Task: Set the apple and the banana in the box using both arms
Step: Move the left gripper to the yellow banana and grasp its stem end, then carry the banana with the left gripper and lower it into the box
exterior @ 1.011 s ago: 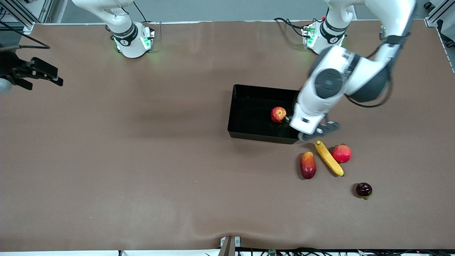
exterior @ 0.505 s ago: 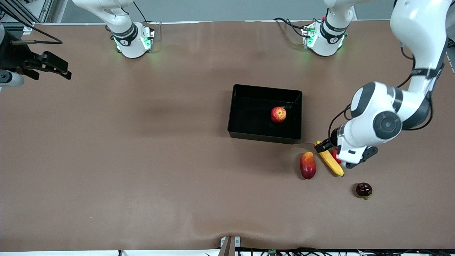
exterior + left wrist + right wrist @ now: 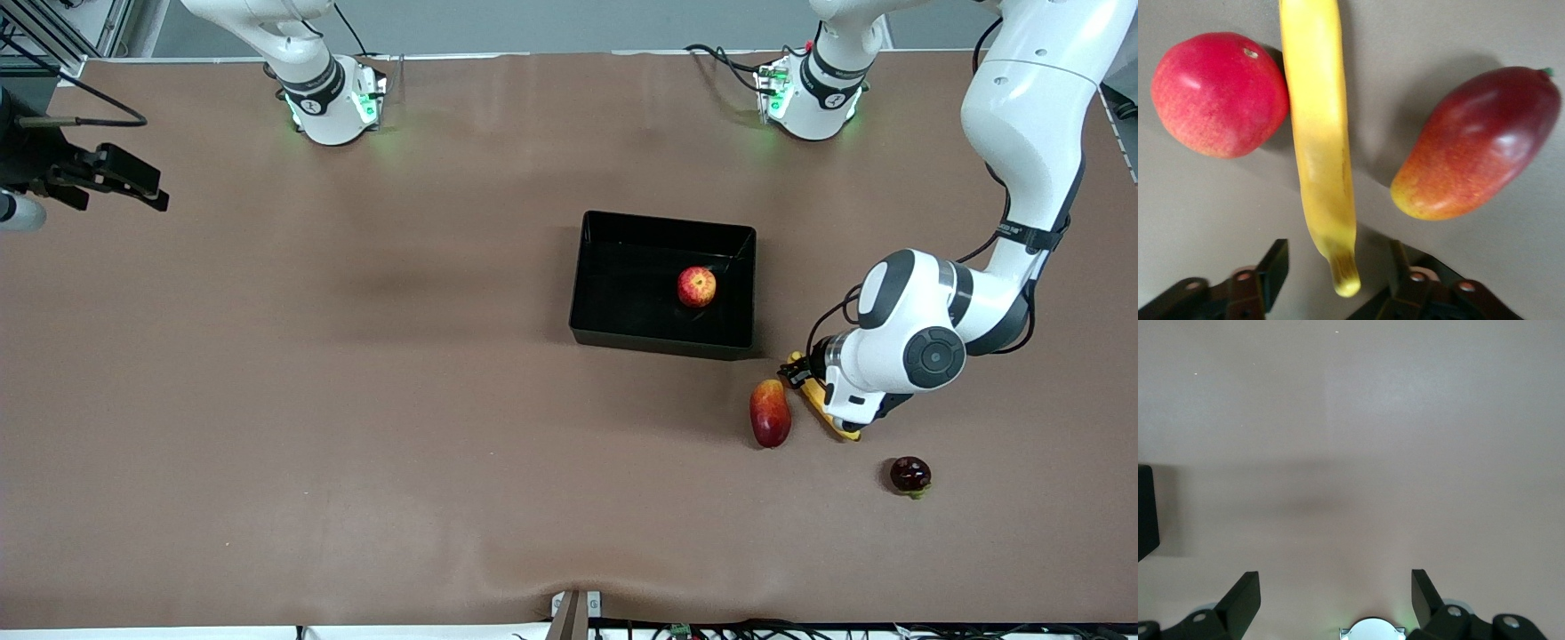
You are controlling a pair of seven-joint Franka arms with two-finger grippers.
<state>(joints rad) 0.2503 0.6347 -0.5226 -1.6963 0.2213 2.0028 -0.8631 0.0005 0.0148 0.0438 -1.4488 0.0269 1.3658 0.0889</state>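
Observation:
The apple (image 3: 696,286) lies in the black box (image 3: 662,342), toward the left arm's end of it. The banana (image 3: 814,394) lies on the table, nearer the front camera than the box's corner, and is mostly covered by the left arm. My left gripper (image 3: 805,380) is open and low over the banana's end nearest the box. In the left wrist view the banana (image 3: 1321,147) points between the open fingers (image 3: 1275,267), and its tip lies between them untouched. My right gripper (image 3: 107,182) waits open and empty at the right arm's end of the table.
A red-and-yellow mango-like fruit (image 3: 770,413) lies beside the banana. A pinkish-red round fruit (image 3: 1218,93) touches the banana's flank and is hidden in the front view. A dark round fruit (image 3: 910,475) lies nearer the camera. The right wrist view shows bare table and the arm's base (image 3: 1368,630).
My left arm swung from the box's edge to the banana and came down over it, open. It now hides the pinkish-red fruit in the front view. The right gripper shifted slightly.

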